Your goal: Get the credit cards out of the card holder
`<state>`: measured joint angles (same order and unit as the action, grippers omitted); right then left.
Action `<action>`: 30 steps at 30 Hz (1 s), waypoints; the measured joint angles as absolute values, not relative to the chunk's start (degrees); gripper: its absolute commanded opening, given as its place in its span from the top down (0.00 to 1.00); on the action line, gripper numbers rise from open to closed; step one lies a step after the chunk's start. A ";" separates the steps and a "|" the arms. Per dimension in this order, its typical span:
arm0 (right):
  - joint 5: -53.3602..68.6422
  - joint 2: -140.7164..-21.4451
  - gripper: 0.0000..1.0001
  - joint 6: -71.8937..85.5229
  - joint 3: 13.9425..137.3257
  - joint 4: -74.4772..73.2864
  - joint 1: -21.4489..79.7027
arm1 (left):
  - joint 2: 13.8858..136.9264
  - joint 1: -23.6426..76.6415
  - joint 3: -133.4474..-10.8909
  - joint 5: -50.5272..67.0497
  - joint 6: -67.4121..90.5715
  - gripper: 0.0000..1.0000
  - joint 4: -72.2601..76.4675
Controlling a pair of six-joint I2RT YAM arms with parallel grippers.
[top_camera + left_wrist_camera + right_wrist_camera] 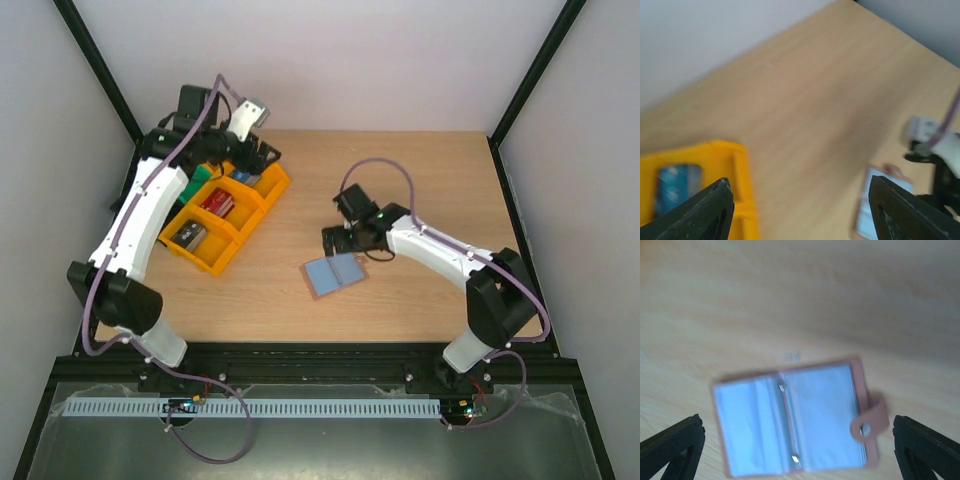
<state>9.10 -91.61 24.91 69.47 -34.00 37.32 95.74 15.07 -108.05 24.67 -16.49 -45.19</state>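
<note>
Card holder [333,275] lies open, flat, centre of counter [420,180]. Right end effector [348,244] over its far edge, jaws wide, empty. Left end effector [799,181] above yellow tray [225,215], far left, jaws apart, empty; blue card [677,187] in tray.

Left hand [799,181] spread; yellow tray [738,159] lower left; card holder [864,212] lower right

Light wood-grain table [420,170] fills mid frame. Plain white back wall [330,60] runs across the top, with matching left wall [40,150] and right wall [600,200]. Black upper-left post [100,70] and upper-right post [537,70] slant in along the wall corners. Black rail [320,360] lines the table's lower edge. Below it, a white slotted strip [320,408] sits on a grey panel [330,450], possibly under a clear cover. Light is even and shadows are soft.
</note>
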 measured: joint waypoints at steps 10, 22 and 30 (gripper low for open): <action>2.52 -93.08 0.20 25.93 58.46 -35.81 45.82 | 66.22 14.52 -62.61 30.63 10.37 0.26 -29.69; 2.63 -99.22 0.36 23.59 57.54 -31.88 45.58 | 58.52 21.96 -32.10 22.61 23.16 0.24 -6.74; 4.51 -101.54 0.62 21.87 60.93 -31.64 44.97 | 68.05 22.72 -27.20 23.99 28.34 0.19 10.02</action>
<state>4.51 -101.54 21.87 60.93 -31.64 44.97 68.05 22.72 -27.20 23.99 28.34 10.02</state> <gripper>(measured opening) 0.455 0.783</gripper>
